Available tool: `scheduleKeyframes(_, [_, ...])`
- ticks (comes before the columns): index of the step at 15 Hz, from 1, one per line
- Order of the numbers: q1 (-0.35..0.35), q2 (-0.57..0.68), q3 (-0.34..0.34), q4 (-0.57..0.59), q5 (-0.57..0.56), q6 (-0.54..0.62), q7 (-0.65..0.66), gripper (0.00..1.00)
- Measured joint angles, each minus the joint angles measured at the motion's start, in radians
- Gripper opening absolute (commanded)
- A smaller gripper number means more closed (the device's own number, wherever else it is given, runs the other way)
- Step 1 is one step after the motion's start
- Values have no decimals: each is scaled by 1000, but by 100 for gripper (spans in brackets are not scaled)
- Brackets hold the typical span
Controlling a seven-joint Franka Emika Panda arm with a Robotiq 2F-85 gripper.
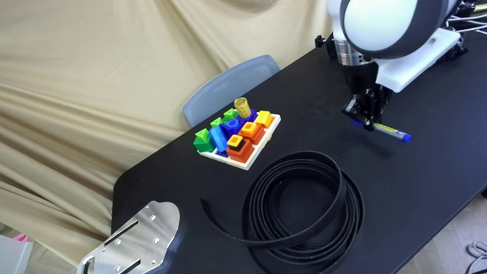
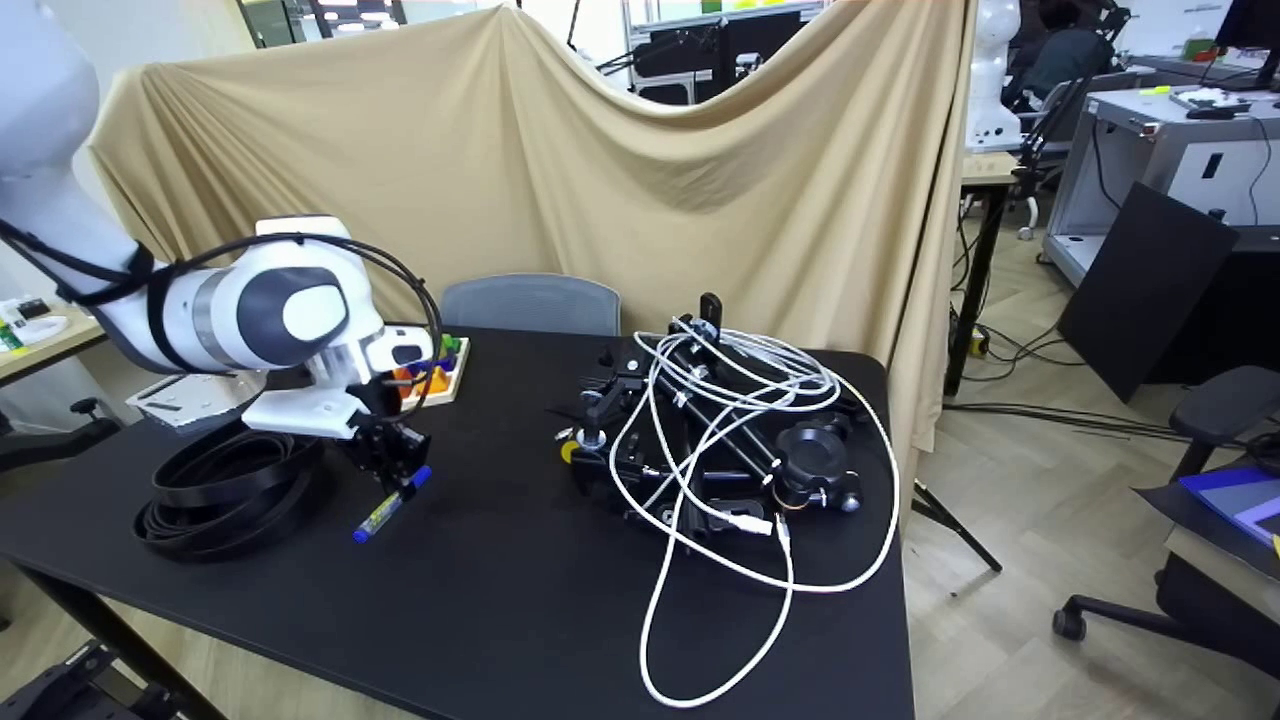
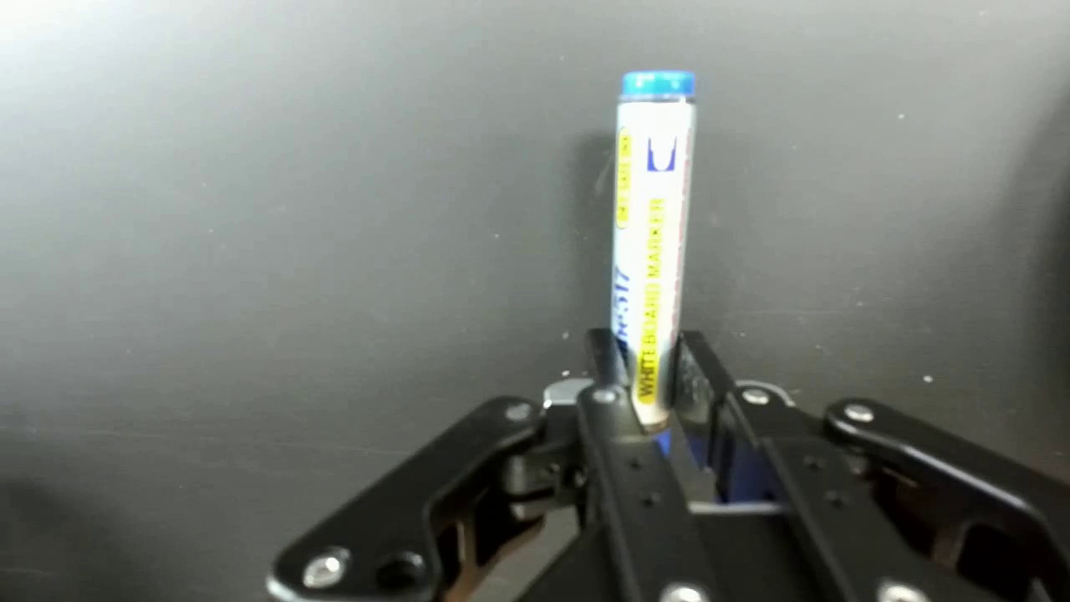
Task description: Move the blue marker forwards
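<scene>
Black bench point(image 1: 430, 175) below, marker point(image 1: 390, 131) hanging above it!
End effector point(image 3: 646, 347) has it pinched; lower it tilted, though, and the jutting end could strike first, twisting it loose.

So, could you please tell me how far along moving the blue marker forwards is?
Done: the Robotiq gripper is closed on the blue whiteboard marker. In hand: the marker seems lifted, its shadow offset on the black table. Left: perhaps more forward travel, which I cannot judge, then lowering and release: the fingers have not yet let go.
</scene>
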Motion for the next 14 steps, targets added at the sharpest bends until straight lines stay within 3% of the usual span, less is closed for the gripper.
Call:
scheduleKeyframes(2, [-6, 3, -12, -15, 2, 20, 5, 47])
scheduleKeyframes(10, [-8, 18, -42, -22, 2, 36, 19, 98])
scheduleKeyframes(14, [-8, 10, -44, -21, 24, 15, 48, 100])
